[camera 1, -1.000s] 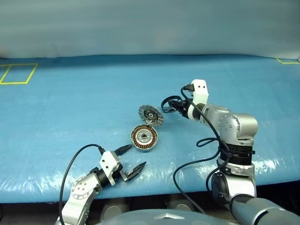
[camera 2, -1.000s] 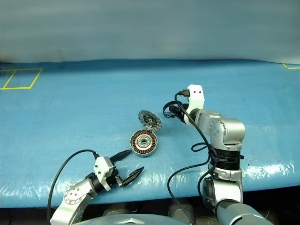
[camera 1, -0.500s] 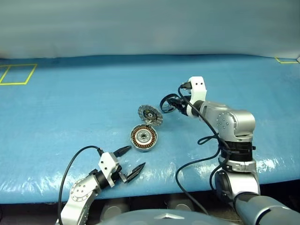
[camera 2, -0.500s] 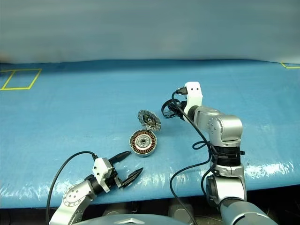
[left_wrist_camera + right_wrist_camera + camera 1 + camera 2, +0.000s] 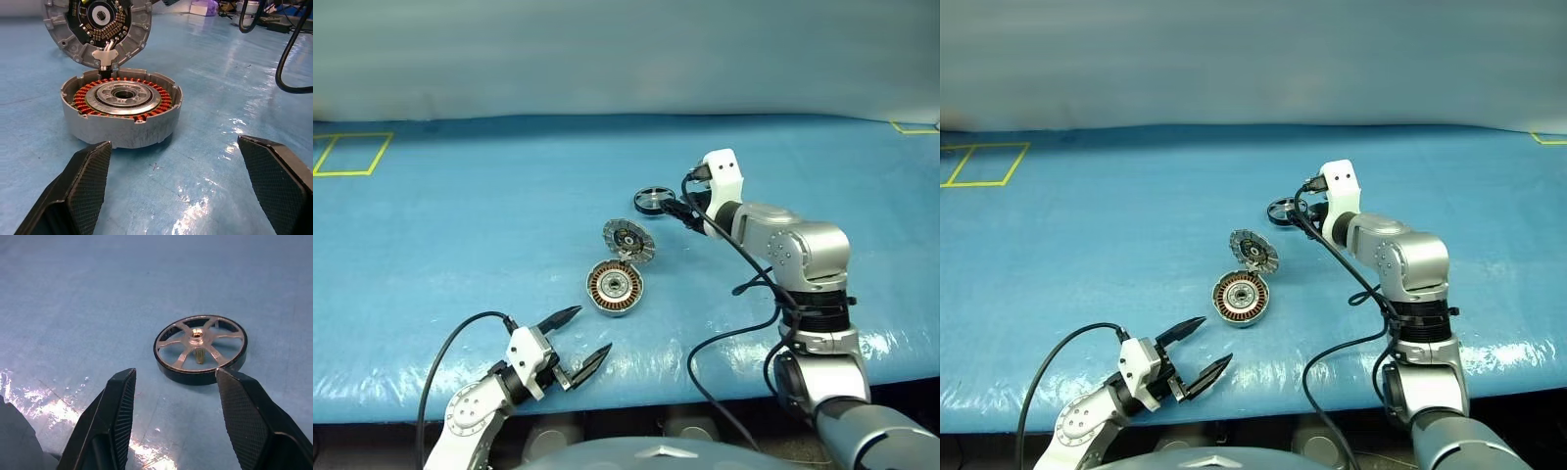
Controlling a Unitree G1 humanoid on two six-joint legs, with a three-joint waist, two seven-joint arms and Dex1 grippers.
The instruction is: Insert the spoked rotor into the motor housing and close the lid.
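A small shiny silver spoked rotor [image 5: 200, 348], with a thin dark-edged rim, about six spokes and a central hub, is seen lying flat on the glossy blue table covering [image 5: 460, 225], at about one o'clock from the motor housing and well apart from it. The right gripper [image 5: 173, 399] is held just beside the rotor with its two black ribbed fingers [image 5: 117, 406] spread apart and nothing between them; one fingertip overlaps the rotor's rim in the right wrist view, and whether it touches cannot be told.

The short round grey metal motor housing [image 5: 122, 110] is set near the middle of the table, its copper-brown winding ring and silver centre bearing exposed. The thin round silver-grey lid [image 5: 627, 238], hinged at the housing's twelve o'clock edge, is raised nearly upright, its dark patterned inner face shown to the left wrist camera.

The left gripper [image 5: 576, 343] is found at about seven o'clock from the housing, low over the table, its black fingers [image 5: 85, 181] spread wide and empty, pointed toward the housing but apart from it.
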